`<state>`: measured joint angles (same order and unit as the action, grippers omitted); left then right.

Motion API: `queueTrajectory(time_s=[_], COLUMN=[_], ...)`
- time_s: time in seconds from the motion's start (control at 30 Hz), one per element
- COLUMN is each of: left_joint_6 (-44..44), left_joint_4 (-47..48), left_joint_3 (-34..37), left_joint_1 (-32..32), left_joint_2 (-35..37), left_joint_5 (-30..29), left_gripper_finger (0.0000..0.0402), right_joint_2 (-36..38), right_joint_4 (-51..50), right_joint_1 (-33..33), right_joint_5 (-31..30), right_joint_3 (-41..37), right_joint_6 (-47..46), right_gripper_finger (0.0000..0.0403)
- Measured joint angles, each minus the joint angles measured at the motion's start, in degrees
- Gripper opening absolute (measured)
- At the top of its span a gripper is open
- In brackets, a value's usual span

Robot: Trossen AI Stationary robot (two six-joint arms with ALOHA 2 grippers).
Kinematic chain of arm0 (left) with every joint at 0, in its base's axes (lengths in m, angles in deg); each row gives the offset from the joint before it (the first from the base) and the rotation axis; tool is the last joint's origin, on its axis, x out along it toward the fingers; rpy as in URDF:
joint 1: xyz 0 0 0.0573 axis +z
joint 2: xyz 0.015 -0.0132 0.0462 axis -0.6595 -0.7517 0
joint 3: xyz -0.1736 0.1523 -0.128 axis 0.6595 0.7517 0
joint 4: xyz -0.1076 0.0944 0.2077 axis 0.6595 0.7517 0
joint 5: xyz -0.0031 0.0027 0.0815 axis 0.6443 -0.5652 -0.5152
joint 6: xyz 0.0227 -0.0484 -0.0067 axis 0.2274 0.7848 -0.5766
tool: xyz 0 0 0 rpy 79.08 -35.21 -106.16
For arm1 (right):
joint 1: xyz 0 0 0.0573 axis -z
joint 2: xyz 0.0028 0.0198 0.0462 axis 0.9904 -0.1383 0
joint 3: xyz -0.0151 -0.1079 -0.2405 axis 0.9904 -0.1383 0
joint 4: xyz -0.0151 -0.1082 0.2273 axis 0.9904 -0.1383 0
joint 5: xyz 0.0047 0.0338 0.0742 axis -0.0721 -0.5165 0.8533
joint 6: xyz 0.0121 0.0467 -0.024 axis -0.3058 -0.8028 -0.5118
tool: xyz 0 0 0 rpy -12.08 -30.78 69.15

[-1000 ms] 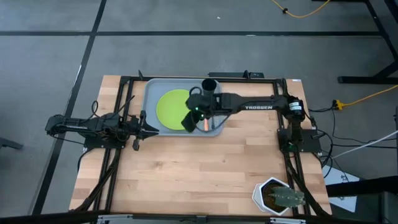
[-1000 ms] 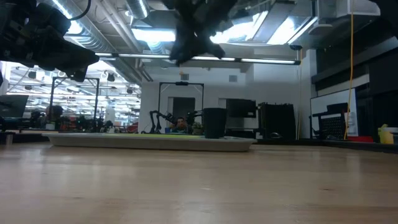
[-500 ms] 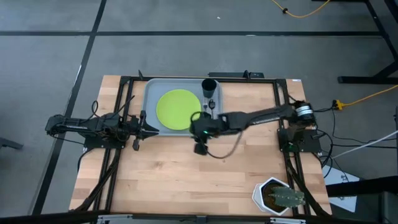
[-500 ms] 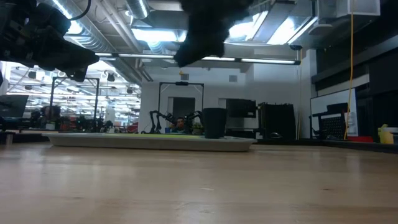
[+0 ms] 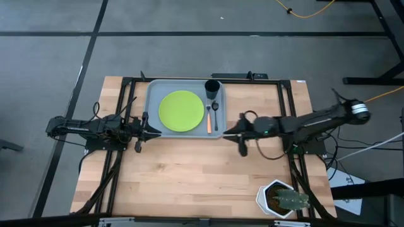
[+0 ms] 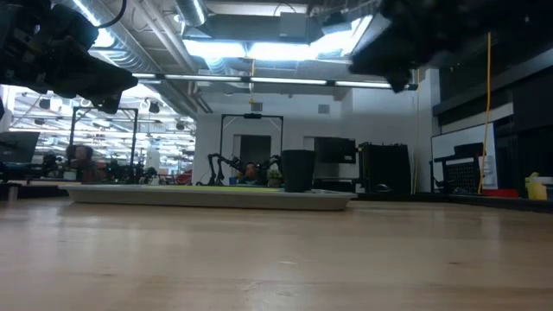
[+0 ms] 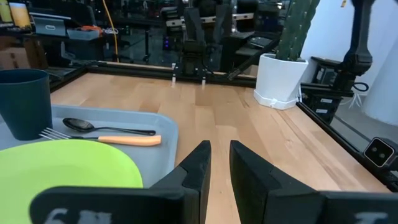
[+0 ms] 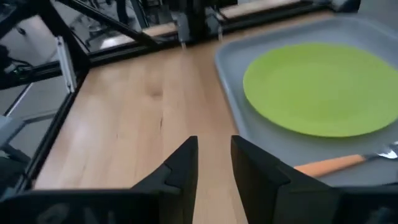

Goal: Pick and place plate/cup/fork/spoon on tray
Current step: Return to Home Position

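Note:
The grey-blue tray (image 5: 153,94) lies at the table's far middle. On it are the lime-green plate (image 5: 181,111), the black cup (image 5: 212,88) standing upright in its far right corner, the dark spoon (image 5: 215,113) and the orange-handled fork (image 5: 209,123), both lying flat beside the plate. My right gripper (image 5: 227,133) hovers just right of the tray, fingers a narrow gap apart and empty (image 8: 214,155). My left gripper (image 5: 153,131) waits at the tray's left near corner, fingers a narrow gap apart and empty (image 7: 217,158).
A white hexagonal pot with a cactus (image 5: 281,198) stands at the table's near right corner. Bare wood spans the near half of the table. Black frame rails run along the table's left, right and far edges.
My right gripper has drawn back from above the tray's right part, first toward the near edge, then toward the table's right edge, and now hovers just off the tray. The fork, spoon, cup and plate stay on the tray.

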<state>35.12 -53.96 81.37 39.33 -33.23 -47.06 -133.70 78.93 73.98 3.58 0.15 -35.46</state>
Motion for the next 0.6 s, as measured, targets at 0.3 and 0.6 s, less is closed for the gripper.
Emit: queueTrajectory(time_s=[0.3,0.6], left_joint_6=[0.0,0.0], left_joint_4=[0.0,0.0], left_joint_3=[0.0,0.0], left_joint_1=[0.0,0.0], left_joint_2=[0.0,0.0], left_joint_5=[0.0,0.0], left_gripper_finger=[0.0053,0.0053], right_joint_2=[18.2,31.7], right_joint_4=[15.9,22.0], right_joint_1=[-0.7,-2.2], right_joint_5=[0.0,0.1], right_joint_3=[-18.8,-32.1], right_joint_6=[13.1,10.8], right_gripper_finger=[0.0100,0.0100])
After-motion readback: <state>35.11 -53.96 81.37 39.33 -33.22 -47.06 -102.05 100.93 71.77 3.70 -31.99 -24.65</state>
